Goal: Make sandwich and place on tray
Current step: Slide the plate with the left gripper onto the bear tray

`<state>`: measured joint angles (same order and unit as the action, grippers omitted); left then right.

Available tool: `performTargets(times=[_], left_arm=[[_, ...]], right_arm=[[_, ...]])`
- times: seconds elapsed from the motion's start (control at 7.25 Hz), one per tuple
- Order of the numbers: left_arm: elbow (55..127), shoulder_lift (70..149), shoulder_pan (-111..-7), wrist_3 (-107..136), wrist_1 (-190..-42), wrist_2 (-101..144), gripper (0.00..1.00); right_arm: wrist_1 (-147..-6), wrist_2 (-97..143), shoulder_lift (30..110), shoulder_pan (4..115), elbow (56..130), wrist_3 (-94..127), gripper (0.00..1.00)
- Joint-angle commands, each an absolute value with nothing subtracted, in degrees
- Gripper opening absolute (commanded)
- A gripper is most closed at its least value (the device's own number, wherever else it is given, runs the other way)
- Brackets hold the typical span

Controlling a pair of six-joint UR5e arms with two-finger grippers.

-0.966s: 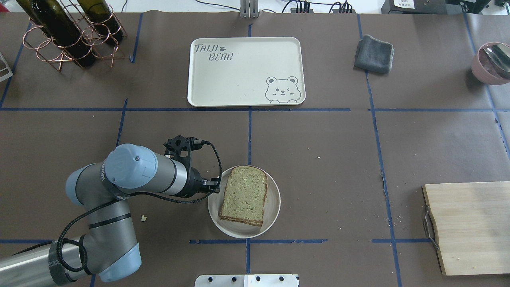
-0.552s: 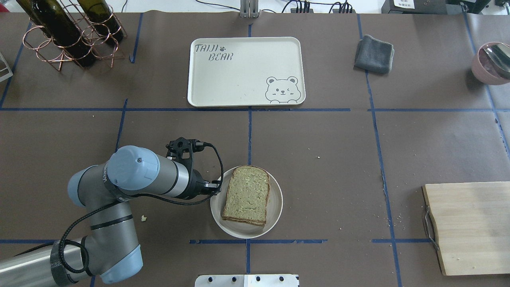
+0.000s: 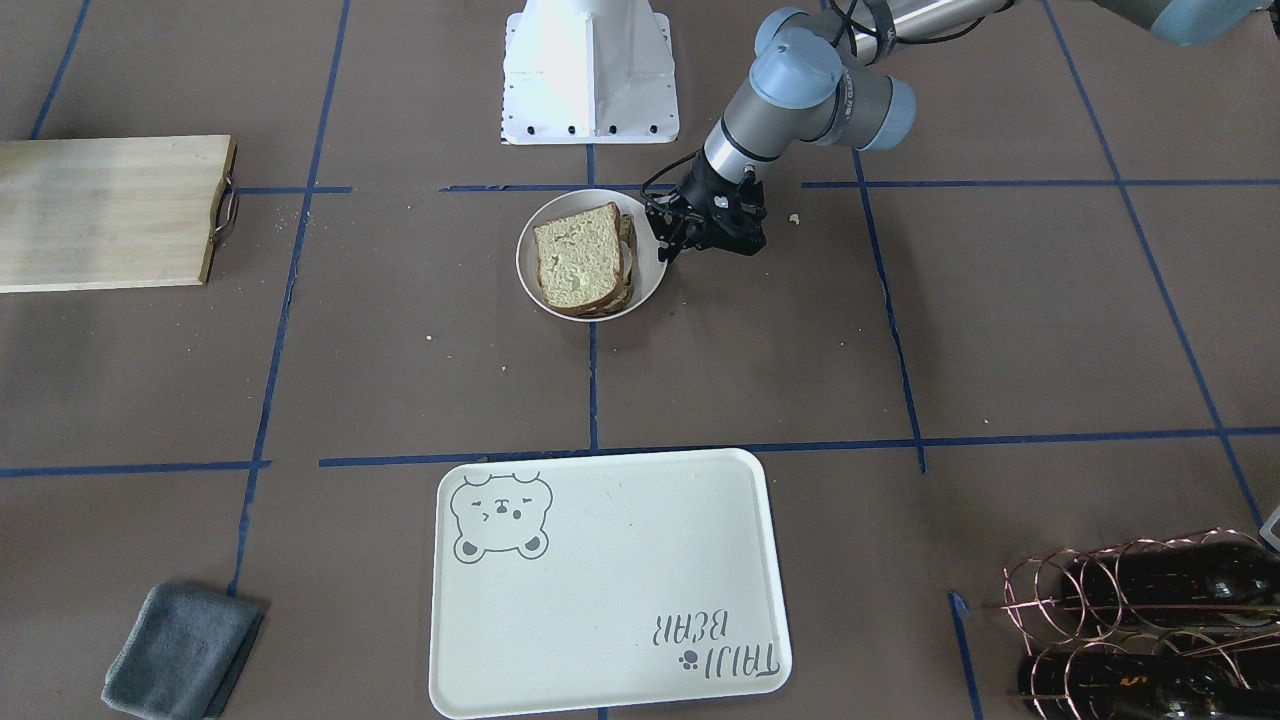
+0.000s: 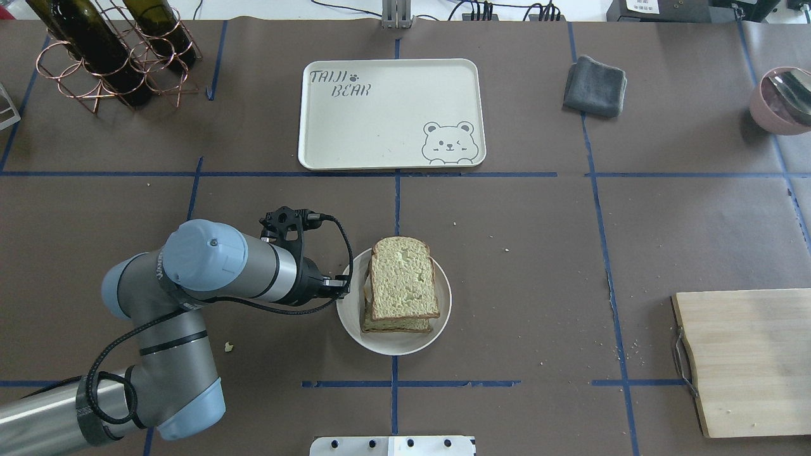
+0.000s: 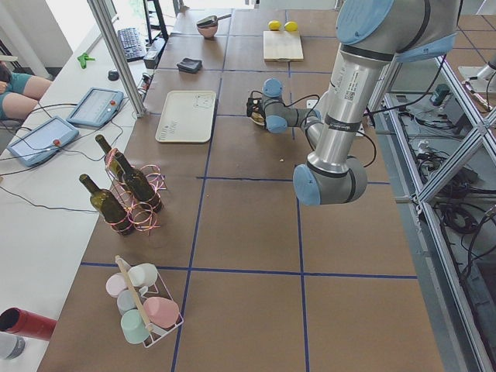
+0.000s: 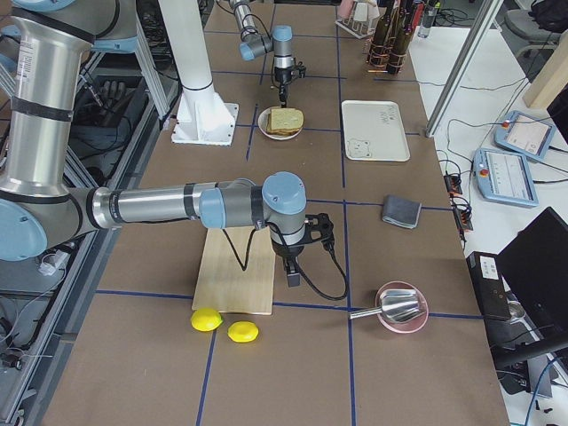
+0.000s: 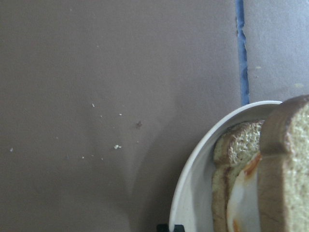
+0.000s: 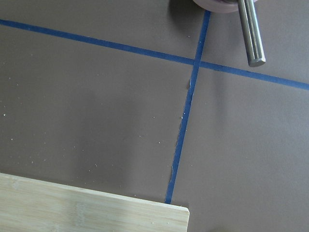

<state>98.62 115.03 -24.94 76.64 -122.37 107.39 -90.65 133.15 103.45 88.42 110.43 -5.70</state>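
The sandwich (image 4: 403,278) is a stack of two greenish-tan bread slices in a round white bowl (image 4: 386,345). The top slice sits offset toward the far side. The left wrist view shows white egg (image 7: 244,203) with orange between the slices (image 7: 285,169). My left gripper (image 4: 345,290) is shut on the bowl's left rim; it also shows in the front view (image 3: 668,252). The cream tray (image 4: 380,126) lies empty beyond the bowl. My right gripper (image 6: 292,280) hangs by the cutting board's end; whether it is open or shut I cannot tell.
A wooden cutting board (image 4: 747,361) lies at the right. A grey cloth (image 4: 595,85) lies right of the tray. A wire rack with wine bottles (image 4: 108,50) stands at the far left. A pink bowl with a metal scoop (image 4: 779,101) is at the far right.
My left gripper has moved the bowl a little away from the robot and to the right. The top bread slice now sits shifted off the lower one, toward the tray.
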Motion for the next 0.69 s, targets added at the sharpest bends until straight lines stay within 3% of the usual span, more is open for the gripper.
performTargets(times=[0.0, 0.28, 0.55], left_arm=[[98.61, 116.01, -30.03, 76.55, -122.26, 107.58, 0.00], [95.13, 118.90, -37.14, 76.12, -122.08, 113.51, 0.00], [79.45, 129.50, -43.04, 72.53, -122.25, 117.58, 0.00]], right_arm=[[-90.62, 133.07, 103.53, 88.42, 110.39, -5.80, 1.00], [-90.53, 133.07, 103.54, 88.42, 110.39, -5.89, 1.00], [-90.53, 132.80, 103.54, 88.42, 110.39, -5.89, 1.00]])
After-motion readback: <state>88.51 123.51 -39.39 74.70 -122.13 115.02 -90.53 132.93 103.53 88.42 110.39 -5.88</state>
